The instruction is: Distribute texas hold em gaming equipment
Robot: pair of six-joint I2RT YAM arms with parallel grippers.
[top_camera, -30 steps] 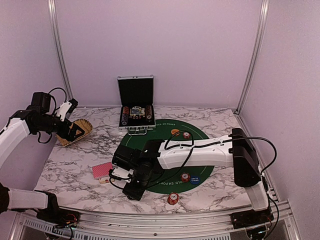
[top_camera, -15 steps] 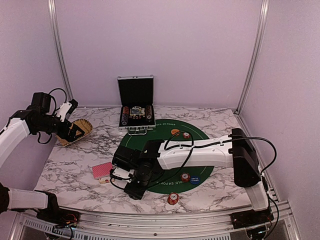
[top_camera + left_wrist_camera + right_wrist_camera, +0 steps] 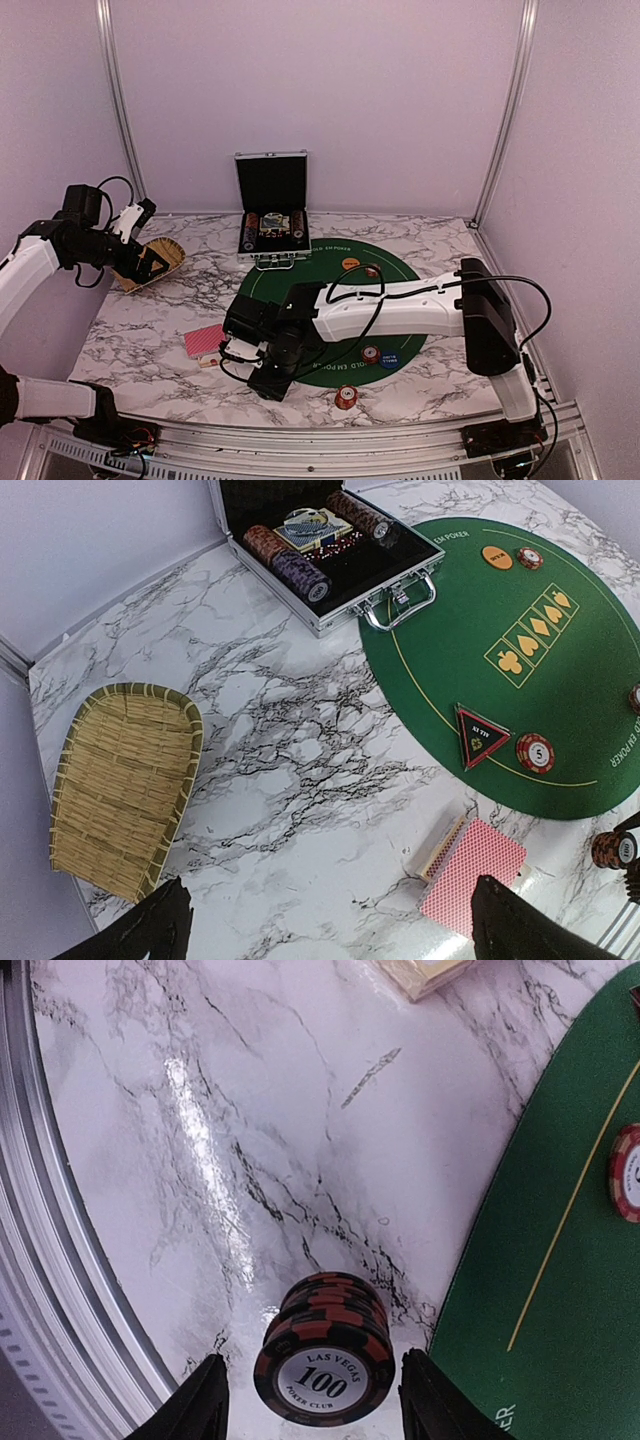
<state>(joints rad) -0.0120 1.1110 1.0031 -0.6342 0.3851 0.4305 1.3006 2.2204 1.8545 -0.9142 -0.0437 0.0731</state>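
A stack of red/black poker chips [image 3: 325,1355], its top marked 100, stands on the marble between the fingers of my right gripper [image 3: 315,1400]. The gripper is open, with a gap on each side of the stack. In the top view this gripper [image 3: 262,378] is low at the mat's near-left edge. The stack also shows in the left wrist view [image 3: 612,848]. A red-backed card deck [image 3: 205,341] lies left of it. The black triangular marker [image 3: 482,734] and a chip [image 3: 535,752] lie on the green mat [image 3: 400,290]. My left gripper [image 3: 150,262] is open and empty above the woven tray.
The open silver-edged case [image 3: 271,235] with chip rows stands at the back. The woven tray [image 3: 165,258] is at the far left. An orange disc [image 3: 350,264], a blue disc [image 3: 389,361] and chips [image 3: 370,354] lie on the mat. Another chip stack [image 3: 346,398] stands near the front rail [image 3: 40,1260].
My right arm has stayed in place over the chip stack. The left arm has not moved.
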